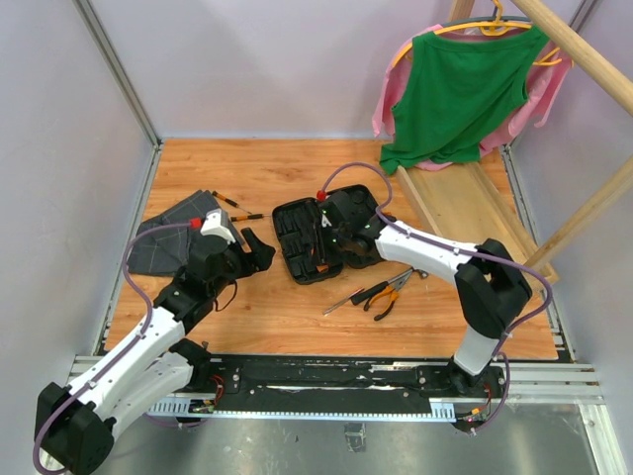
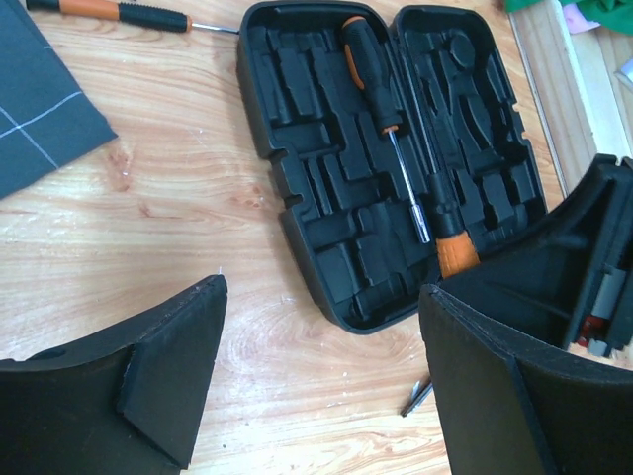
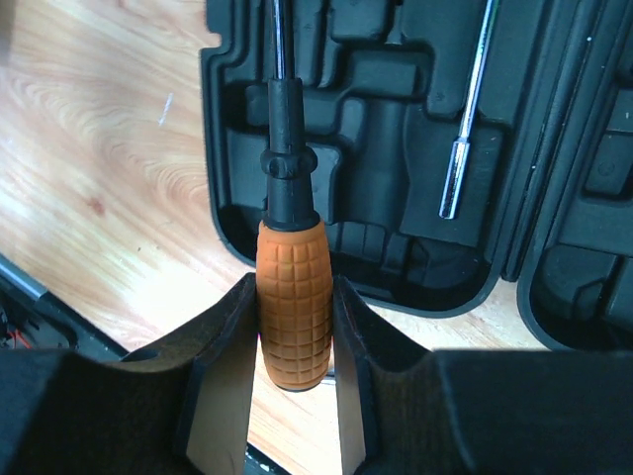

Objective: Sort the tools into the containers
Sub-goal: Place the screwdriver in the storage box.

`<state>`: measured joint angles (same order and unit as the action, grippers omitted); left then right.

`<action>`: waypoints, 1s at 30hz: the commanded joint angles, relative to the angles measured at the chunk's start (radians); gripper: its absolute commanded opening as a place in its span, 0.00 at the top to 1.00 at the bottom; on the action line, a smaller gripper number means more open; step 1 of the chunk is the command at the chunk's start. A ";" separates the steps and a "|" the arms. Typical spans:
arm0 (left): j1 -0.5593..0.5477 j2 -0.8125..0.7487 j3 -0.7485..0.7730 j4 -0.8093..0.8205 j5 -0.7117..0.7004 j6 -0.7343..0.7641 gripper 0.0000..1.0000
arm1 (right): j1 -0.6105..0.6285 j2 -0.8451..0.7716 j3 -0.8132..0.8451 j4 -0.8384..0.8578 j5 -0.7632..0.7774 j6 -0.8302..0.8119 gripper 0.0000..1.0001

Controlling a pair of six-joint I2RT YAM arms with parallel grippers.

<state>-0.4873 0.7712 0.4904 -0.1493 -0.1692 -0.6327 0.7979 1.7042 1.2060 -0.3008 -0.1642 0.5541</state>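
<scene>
- Now, the right gripper (image 3: 294, 341) is clamped on the orange grip of a screwdriver (image 3: 289, 247), one finger pressed against each side of the handle.
- That screwdriver's black neck and steel shaft reach out over one half of the open tool case (image 3: 396, 228), while the orange grip hangs past the case's rim. I cannot tell whether the shaft touches the moulded slots or hangs just above them.
- The tool case (image 1: 297, 247) lies opened flat in the middle of the table (image 1: 267, 317), both halves facing up, with the right gripper (image 1: 341, 236) over it.
- A second screwdriver (image 2: 374, 79), black-handled with an orange end, lies inside the case near the hinge line; its bright shaft (image 3: 465, 148) points toward the held one.
- The left gripper (image 2: 321, 336) hangs with its fingers (image 2: 168, 396) spread wide apart and nothing between them, just beside the case's left edge.
- The pliers (image 1: 388, 295) lie on the table right of the case and in front of it, with a thin screwdriver (image 1: 346, 300) just beside them.
- Two more screwdrivers (image 1: 237, 210) lie between the case and a dark grey cloth (image 1: 168, 237), close to the cloth's edge.
- A wooden tray (image 1: 465, 208) sits well to the right, below a green shirt (image 1: 460, 89) on a hanger.
</scene>
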 commanded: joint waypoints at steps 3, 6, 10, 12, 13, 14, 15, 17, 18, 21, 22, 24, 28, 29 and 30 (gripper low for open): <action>0.005 -0.025 -0.002 0.031 -0.020 0.037 0.18 | -0.016 0.063 0.065 -0.063 0.066 0.076 0.96; 0.006 0.000 0.013 0.029 -0.019 0.045 0.18 | -0.019 0.094 0.085 -0.070 0.069 0.076 0.95; 0.005 0.027 0.027 0.020 -0.017 0.047 0.18 | -0.028 0.122 0.100 -0.076 0.077 0.090 0.95; 0.005 0.028 0.024 0.022 -0.016 0.050 0.18 | -0.036 0.136 0.110 -0.077 0.074 0.092 0.94; 0.006 0.028 0.024 0.021 -0.015 0.051 0.18 | -0.037 0.144 0.115 -0.079 0.075 0.092 0.93; 0.005 0.028 0.024 0.021 -0.015 0.054 0.18 | -0.039 0.150 0.121 -0.085 0.080 0.092 0.92; 0.006 0.029 0.025 0.019 -0.014 0.054 0.18 | -0.039 0.155 0.128 -0.095 0.088 0.093 0.92; 0.005 0.027 0.024 0.018 -0.015 0.054 0.18 | -0.044 0.165 0.132 -0.106 0.096 0.095 0.90; 0.006 0.025 0.022 0.017 -0.015 0.054 0.18 | -0.048 0.169 0.131 -0.106 0.091 0.101 0.88; 0.005 0.026 0.020 0.019 -0.011 0.050 0.18 | -0.054 0.184 0.129 -0.103 0.072 0.107 0.87; 0.005 0.027 0.020 0.020 -0.009 0.050 0.18 | -0.055 0.187 0.130 -0.104 0.071 0.108 0.86; 0.005 0.031 0.020 0.020 -0.008 0.050 0.18 | -0.057 0.195 0.134 -0.101 0.062 0.109 0.84; 0.006 0.038 0.021 0.026 -0.004 0.050 0.18 | -0.058 0.207 0.144 -0.088 0.031 0.101 0.84; 0.006 0.040 0.022 0.027 -0.002 0.050 0.18 | -0.058 0.209 0.145 -0.086 0.023 0.100 0.83; 0.005 0.040 0.022 0.029 0.001 0.050 0.18 | -0.057 0.211 0.146 -0.085 0.018 0.098 0.83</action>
<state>-0.4873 0.8062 0.4858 -0.1440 -0.1776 -0.5980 0.7494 1.8961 1.3102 -0.3817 -0.1158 0.6468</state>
